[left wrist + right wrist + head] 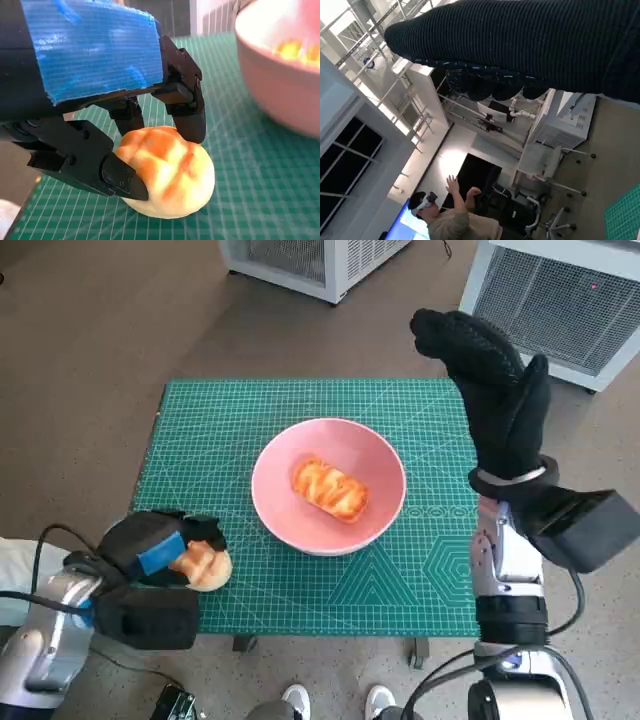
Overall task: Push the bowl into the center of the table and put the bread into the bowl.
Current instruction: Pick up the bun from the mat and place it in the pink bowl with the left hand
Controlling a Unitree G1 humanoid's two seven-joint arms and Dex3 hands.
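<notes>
The pink bowl (328,486) stands near the middle of the green cutting mat (220,430), with one bread roll (330,489) lying in it. A second, rounder bread roll (205,564) lies at the mat's near left corner. My left hand (150,555) is over it, and in the left wrist view its black fingers (192,112) close on the roll (170,172) from both sides while it rests on the mat. The bowl's wall (280,90) is close beside it. My right hand (490,390) is raised above the mat's right edge, fingers together and bent, holding nothing.
White slatted units stand on the floor beyond the table, one at the back (310,260) and one at the back right (560,295). Shoes (335,702) show at the table's near edge. A person (455,217) wearing a headset sits far off in the right wrist view.
</notes>
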